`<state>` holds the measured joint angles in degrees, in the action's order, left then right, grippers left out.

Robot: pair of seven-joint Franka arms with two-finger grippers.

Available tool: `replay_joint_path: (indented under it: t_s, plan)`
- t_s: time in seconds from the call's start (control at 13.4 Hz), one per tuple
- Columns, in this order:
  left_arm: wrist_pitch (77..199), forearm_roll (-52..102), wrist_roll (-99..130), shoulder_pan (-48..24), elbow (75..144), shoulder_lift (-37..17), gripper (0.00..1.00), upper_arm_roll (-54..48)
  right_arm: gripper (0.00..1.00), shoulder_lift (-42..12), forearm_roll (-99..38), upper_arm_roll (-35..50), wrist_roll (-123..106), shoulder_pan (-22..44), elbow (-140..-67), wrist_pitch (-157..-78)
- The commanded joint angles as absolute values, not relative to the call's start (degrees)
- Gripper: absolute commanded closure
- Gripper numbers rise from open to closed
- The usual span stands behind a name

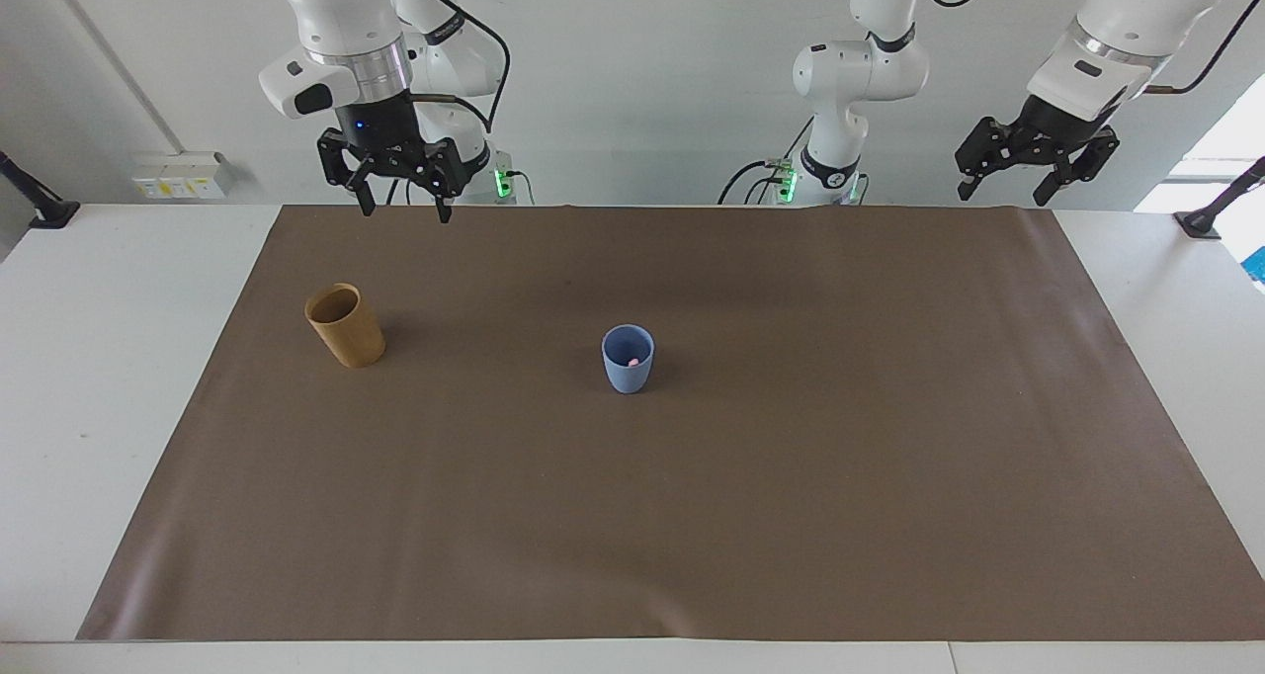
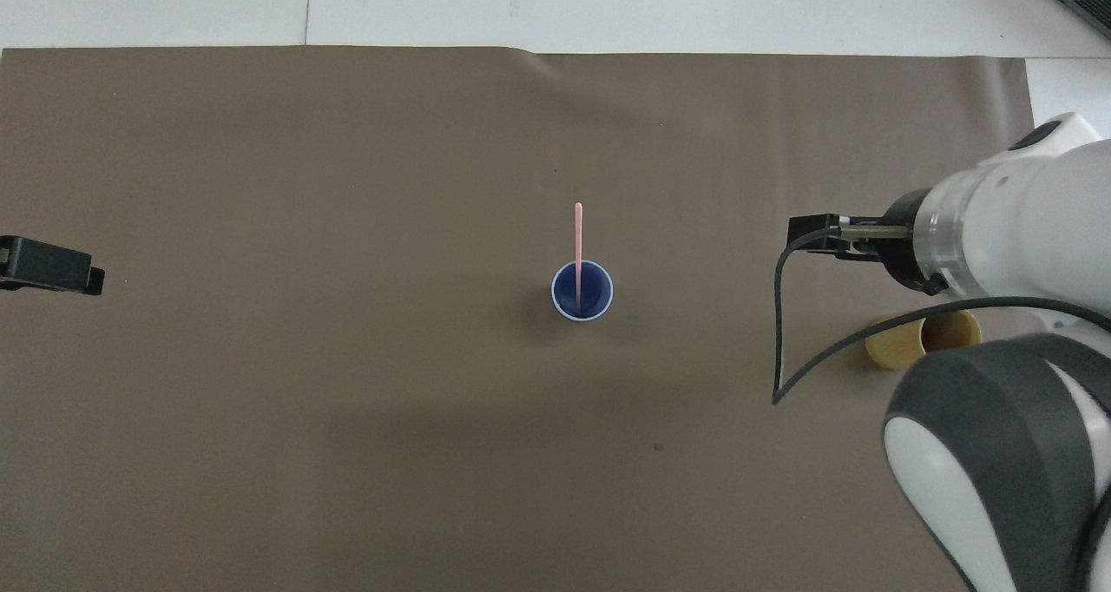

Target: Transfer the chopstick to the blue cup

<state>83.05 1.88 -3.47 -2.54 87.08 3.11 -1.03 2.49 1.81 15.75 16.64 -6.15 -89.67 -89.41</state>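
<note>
The blue cup (image 1: 627, 370) stands upright mid-mat. A pale pink chopstick (image 2: 578, 236) stands in it, leaning on the rim; only its pink tip (image 1: 632, 362) shows in the facing view. The cup also shows in the overhead view (image 2: 597, 295). My right gripper (image 1: 404, 210) is open and empty, raised high over the mat's edge nearest the robots, toward the right arm's end; in the overhead view it (image 2: 805, 230) hangs beside the tan cup. My left gripper (image 1: 1001, 194) is open and empty, waiting raised off the mat's corner at the left arm's end; its tip (image 2: 52, 266) shows in the overhead view.
A taller tan cup (image 1: 345, 325) stands on the brown mat (image 1: 692, 516) toward the right arm's end; in the overhead view it (image 2: 894, 349) is partly covered by the right arm. A black cable (image 2: 779, 314) hangs from the right wrist.
</note>
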Motion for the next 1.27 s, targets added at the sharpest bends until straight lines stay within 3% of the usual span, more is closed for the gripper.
replay_joint_path:
  t_s: [0.0, 0.37, 0.75, 0.97, 1.2]
  plan:
    - [84.1, 2.9, -4.2, -1.6, 88.0, 3.4, 0.0, -1.6, 0.0, -3.2, 3.0, 16.4, 13.0, -7.8, -82.5, -85.0]
    - [84.2, 2.9, -4.3, 5.0, 88.0, 3.4, 0.0, -7.9, 0.0, -2.0, 1.8, 16.4, 10.1, -8.5, -84.0, -85.7]
    - [84.0, 2.9, -3.8, 4.5, 87.9, 3.6, 0.0, -7.8, 0.0, -2.4, 1.8, 16.3, 10.0, -8.9, -83.7, -86.0]
    - [84.0, 2.7, -3.8, -0.4, 88.0, 3.6, 0.0, -3.5, 0.0, -2.1, 1.8, 16.0, 10.1, -8.5, -84.0, -87.5]
    - [84.0, 2.7, -3.7, -1.1, 88.0, 3.6, 0.0, -2.4, 0.0, -0.7, 1.6, 10.1, 9.8, -4.5, -84.5, -85.4]
